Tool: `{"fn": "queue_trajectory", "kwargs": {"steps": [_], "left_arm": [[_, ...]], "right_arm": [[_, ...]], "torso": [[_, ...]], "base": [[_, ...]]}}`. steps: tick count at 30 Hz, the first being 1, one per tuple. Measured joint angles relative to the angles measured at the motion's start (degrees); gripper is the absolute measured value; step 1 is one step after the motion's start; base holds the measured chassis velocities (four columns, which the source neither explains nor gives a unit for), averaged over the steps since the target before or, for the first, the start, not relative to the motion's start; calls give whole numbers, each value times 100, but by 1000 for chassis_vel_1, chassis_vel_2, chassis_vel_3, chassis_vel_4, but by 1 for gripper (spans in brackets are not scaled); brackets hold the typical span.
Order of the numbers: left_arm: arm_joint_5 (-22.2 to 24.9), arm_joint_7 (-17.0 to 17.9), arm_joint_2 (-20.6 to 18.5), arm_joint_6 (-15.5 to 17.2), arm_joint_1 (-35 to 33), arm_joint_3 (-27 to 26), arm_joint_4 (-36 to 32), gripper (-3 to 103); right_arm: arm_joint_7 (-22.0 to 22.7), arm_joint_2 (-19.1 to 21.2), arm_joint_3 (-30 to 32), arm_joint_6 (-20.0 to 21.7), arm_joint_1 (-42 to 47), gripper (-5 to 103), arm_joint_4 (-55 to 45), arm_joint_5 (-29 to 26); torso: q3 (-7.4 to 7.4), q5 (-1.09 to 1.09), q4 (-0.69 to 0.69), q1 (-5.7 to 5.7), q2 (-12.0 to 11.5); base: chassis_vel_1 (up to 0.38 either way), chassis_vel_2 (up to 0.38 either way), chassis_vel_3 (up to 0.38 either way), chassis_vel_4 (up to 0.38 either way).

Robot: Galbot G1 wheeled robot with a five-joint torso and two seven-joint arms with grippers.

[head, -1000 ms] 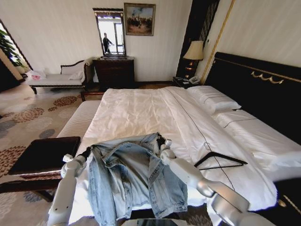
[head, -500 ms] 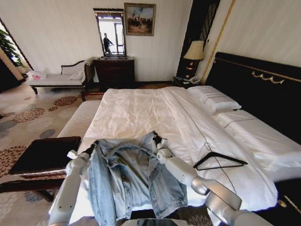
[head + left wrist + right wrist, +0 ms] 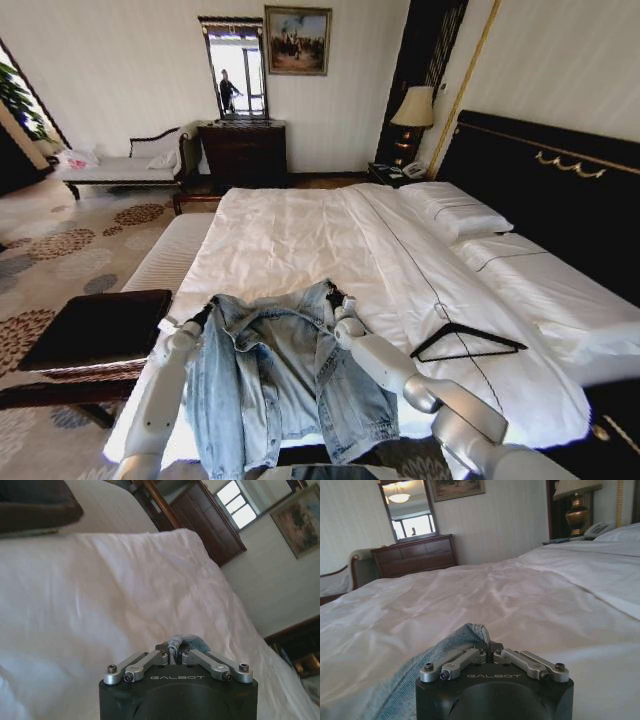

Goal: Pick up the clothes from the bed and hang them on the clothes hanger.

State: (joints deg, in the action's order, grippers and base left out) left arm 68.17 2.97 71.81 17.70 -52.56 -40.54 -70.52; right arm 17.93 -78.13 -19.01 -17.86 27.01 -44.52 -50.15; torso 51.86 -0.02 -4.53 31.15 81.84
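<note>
The light-blue denim jacket [image 3: 275, 385] hangs spread between my two arms above the near end of the white bed [image 3: 300, 240]. My left gripper [image 3: 203, 313] is shut on one shoulder of the jacket; a pinch of denim [image 3: 185, 642] shows between its fingers in the left wrist view. At the other shoulder my right gripper [image 3: 335, 300] is shut on the denim [image 3: 465, 637]. The black clothes hanger [image 3: 467, 342] lies flat on the sheet to the right of my right arm, apart from the jacket.
A dark bench [image 3: 95, 330] stands left of the bed's corner. White pillows [image 3: 455, 215] and the black headboard [image 3: 550, 190] lie on the right. A dresser [image 3: 243, 152], a chaise [image 3: 125, 165] and a lamp [image 3: 412, 110] stand along the far wall.
Both grippers have carried the jacket forward over the bed, and the left gripper has also moved inward to the right. The hanger has stayed put.
</note>
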Motion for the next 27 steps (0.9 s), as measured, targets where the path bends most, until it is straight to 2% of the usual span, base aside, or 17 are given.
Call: {"fn": "queue_trajectory", "kwargs": {"steps": [3,6,10,13,15,16,18,19,20,21,22,24,25,26,27], "left_arm": [[201,9,-81,7,-79,-166,-38,7],[127,66,-129,20,-204,-106,-139,6],[-341,165,-78,171,-570,44,-633,26],[-510,173,-65,224,-759,41,-919,32],[-729,162,-98,249,-998,-18,-1209,43],[-729,162,-98,249,-998,-18,-1209,43],[-897,112,-157,233,-1400,-224,-1653,53],[-971,83,-174,171,-1611,-340,-1907,53],[-1066,30,-189,75,-1859,-474,-2273,59],[-1066,30,-189,75,-1859,-474,-2273,59],[-1146,-18,-212,-24,-2069,-596,-2698,64],[-1299,-91,-297,-197,-2358,-820,-3712,76],[-1373,-94,-356,-259,-2426,-923,-4179,81],[-1451,-81,-415,-293,-2458,-1007,-4586,81],[-1451,-81,-415,-293,-2458,-1007,-4586,81]], "right_arm": [[-33,-84,84,-37,-71,2,175,92],[-96,-60,57,-53,-56,1,113,116],[-241,169,-101,-119,141,22,-493,291],[-250,343,-102,-183,275,27,-895,480],[-163,578,-33,-210,437,38,-1364,624],[-163,578,-33,-210,437,38,-1364,624],[69,1026,153,-218,638,50,-2040,788],[150,1261,235,-218,728,50,-2337,794],[193,1510,309,-208,813,56,-2638,740],[193,1510,309,-208,813,56,-2638,740],[183,1748,358,-188,903,61,-2946,650],[-44,2163,355,-148,1075,72,-3433,542],[-172,2321,296,-139,1137,72,-3567,666],[-278,2441,212,-138,1183,77,-3644,906],[-278,2441,212,-138,1183,77,-3644,906]], "torso": [[0,1,0,0,0],[0,2,1,0,0],[0,2,2,0,0],[-1,3,1,0,0],[-1,3,0,0,0],[-1,3,0,0,0],[-1,3,2,0,0],[-1,3,2,0,0],[-1,0,2,0,0],[-1,0,2,0,0],[-1,-1,2,-1,0],[-2,4,0,-2,2],[-2,6,-1,-3,2],[-2,6,-1,-4,3],[-2,6,-1,-4,3]], "base": [[0,0,0,0],[0,0,0,0],[0,0,0,0],[0,0,0,0],[0,0,0,0],[0,0,0,0],[0,0,0,0],[0,0,0,0],[0,0,0,0],[0,0,0,0],[0,0,0,0],[0,0,0,0],[0,0,0,0],[0,0,0,0],[0,0,0,0]]}}
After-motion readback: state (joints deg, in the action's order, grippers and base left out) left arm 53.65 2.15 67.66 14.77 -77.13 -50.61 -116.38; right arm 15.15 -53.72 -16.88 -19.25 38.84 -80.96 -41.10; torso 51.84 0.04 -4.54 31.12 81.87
